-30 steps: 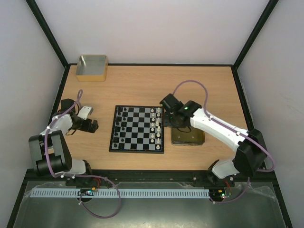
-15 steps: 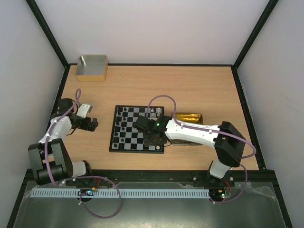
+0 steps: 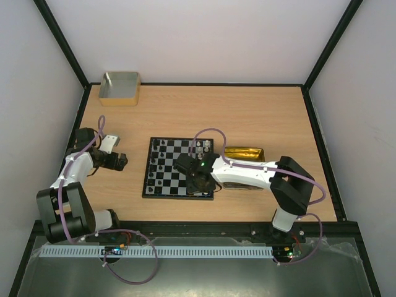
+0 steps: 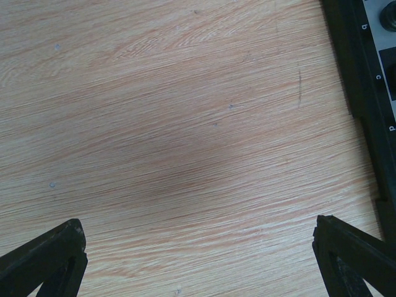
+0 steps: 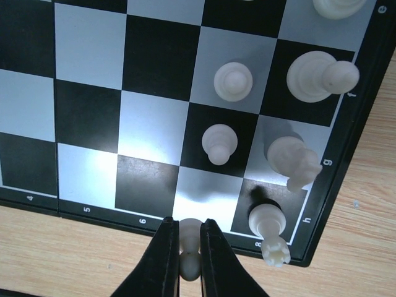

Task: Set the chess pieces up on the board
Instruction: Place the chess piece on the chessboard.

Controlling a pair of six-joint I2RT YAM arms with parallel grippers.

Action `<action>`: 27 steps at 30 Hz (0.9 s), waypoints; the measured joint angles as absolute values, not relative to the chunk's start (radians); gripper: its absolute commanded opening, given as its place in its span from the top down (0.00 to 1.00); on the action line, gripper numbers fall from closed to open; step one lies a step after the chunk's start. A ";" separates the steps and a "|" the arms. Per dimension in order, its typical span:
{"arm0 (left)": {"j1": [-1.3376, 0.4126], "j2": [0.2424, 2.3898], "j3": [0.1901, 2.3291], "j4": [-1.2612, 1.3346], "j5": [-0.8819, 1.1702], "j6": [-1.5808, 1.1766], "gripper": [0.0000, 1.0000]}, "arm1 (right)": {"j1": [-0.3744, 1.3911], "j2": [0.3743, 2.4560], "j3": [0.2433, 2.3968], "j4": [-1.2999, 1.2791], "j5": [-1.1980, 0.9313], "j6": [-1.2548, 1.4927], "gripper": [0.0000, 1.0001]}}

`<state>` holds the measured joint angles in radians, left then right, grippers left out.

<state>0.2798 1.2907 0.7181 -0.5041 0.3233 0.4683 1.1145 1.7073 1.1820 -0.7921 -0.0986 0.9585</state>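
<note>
Holding a cream pawn (image 5: 190, 250) clamped between its two fingers, the right end effector (image 5: 189, 225) hangs over the board (image 5: 93, 111) at its six o'clock rim in our wrist view. At twelve o'clock from the fingertips lies a pale square with nothing on it. A cream rook (image 5: 267, 228) stands just beside it at three o'clock, and two more cream pawns (image 5: 219, 143) run up the same rank. We judge that bare square to be the target.

To do this well, we should carry the pawn toward twelve o'clock until it is centred over the square, keeping it upright. We then lower it straight down and part the fingers only once the base sits flat. We should open them just enough, since the rook is close, and lift away vertically.

Further out, dark pieces (image 3: 156, 162) line the board's nine o'clock side in the overhead view. The left end effector (image 4: 199, 224) waits at nine o'clock from the board, its jaws wide apart and empty over the bare worktop (image 4: 185, 124).

For writing, we read 4, 5 and 6 along the board's near border and f, g and h up its three o'clock border. The left wrist view shows b and c. We see no brand.
</note>
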 measured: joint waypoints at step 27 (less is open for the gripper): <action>0.280 1.291 0.718 -0.504 0.330 0.467 0.01 | 1.113 1.742 1.162 -0.772 -0.094 0.957 0.87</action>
<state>0.2798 1.2907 0.7177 -0.5037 0.3298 0.4675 1.1130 1.7424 1.1618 -0.7719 -0.0944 0.9573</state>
